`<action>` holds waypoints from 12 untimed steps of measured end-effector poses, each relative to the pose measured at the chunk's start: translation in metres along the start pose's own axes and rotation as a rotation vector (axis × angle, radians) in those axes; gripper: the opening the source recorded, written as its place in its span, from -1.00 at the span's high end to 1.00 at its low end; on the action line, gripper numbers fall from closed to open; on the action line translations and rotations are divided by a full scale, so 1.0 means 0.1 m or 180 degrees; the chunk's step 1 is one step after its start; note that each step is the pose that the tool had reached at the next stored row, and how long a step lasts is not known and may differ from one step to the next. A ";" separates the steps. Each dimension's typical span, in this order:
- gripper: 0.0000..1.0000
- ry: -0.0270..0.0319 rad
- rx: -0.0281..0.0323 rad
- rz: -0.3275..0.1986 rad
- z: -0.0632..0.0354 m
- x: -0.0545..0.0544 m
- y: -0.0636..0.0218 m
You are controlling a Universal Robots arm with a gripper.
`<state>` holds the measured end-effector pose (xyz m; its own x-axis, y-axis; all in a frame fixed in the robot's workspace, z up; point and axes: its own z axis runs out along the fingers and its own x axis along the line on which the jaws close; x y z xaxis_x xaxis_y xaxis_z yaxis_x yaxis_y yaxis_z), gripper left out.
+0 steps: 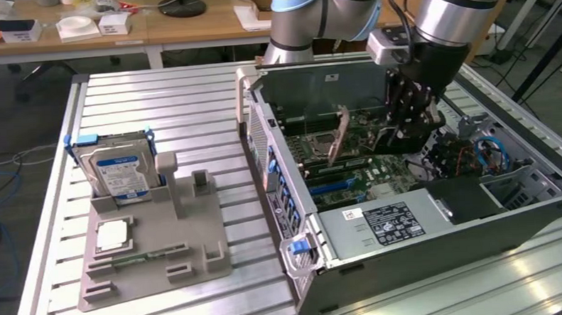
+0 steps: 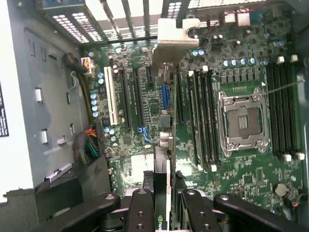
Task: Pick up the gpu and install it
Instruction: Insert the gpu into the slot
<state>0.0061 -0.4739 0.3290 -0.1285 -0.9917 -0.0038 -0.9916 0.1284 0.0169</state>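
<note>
Table [image 1: 165,120] of slatted metal fills most of the exterior view. On its right half lies an open computer case [image 1: 437,247] with the motherboard [image 1: 377,169] facing up. From the upper right of that frame the robot arm [image 1: 445,8] points down into the case. At the exterior view's left, a grey holder tray [image 1: 153,277] lies well apart from the case, with a blue-labelled hard drive [image 1: 119,173] upright at its far end.

Inside the case the claw [image 1: 407,143] hangs just above the motherboard, to the right of the processor socket [image 1: 320,139]. In the wrist view the gpu [image 2: 161,169] stands edge-up directly between the claw's two black fingers [image 2: 140,210], which are closed on its black body. From the claw the card runs straight over the board, between the expansion slots and the memory slots. It ends at its grey metal bracket [image 2: 176,36] by the vented wall. Whether its lower edge sits in a slot cannot be told.
</note>
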 end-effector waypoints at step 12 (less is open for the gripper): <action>0.47 0.0007 -0.0015 -0.0315 0.000 0.00 -0.019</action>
<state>0.0080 -0.4739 0.3290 -0.0299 -0.9995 -0.0035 -0.9993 0.0298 0.0211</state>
